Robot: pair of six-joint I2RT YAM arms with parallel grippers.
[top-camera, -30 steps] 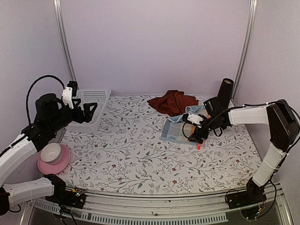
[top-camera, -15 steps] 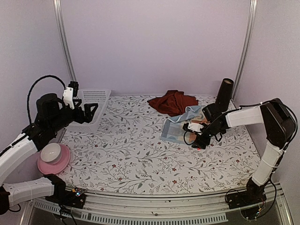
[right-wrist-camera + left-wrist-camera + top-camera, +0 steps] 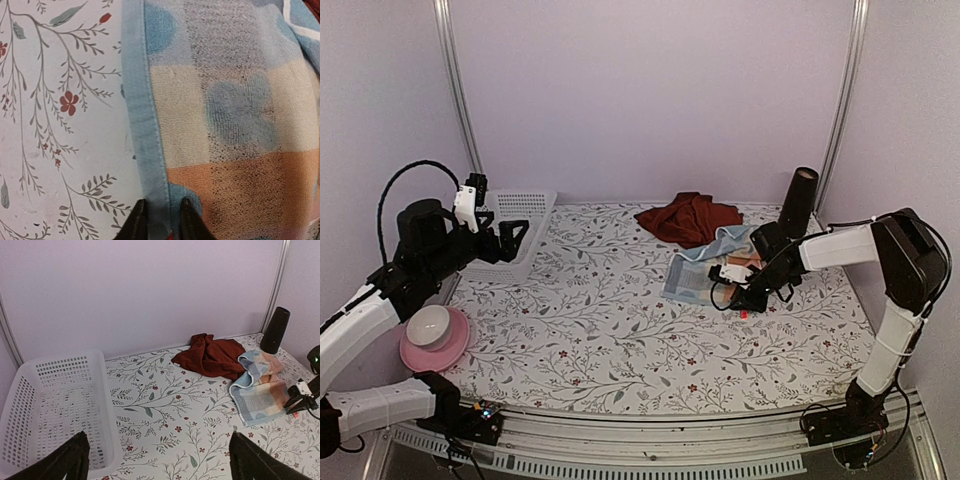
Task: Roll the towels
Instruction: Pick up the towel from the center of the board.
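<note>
Maroon towel [image 3: 688,217] lies crumpled at the back of the floral desk [image 3: 600,330], unrolled. Checked towel [image 3: 700,278] sits just in front of it, spread mostly flat, its far corner touching the maroon one. Your right fingers [image 3: 136,222] are closing on the checked towel's blue hem at its near right edge, low on the desk, beside the small red tag [image 3: 745,313]. Your left fingers [image 3: 70,460] are spread wide, holding nothing, raised near the white basket [image 3: 525,208] at the left. A dark cylinder [image 3: 798,200] stands upright behind your right arm.
</note>
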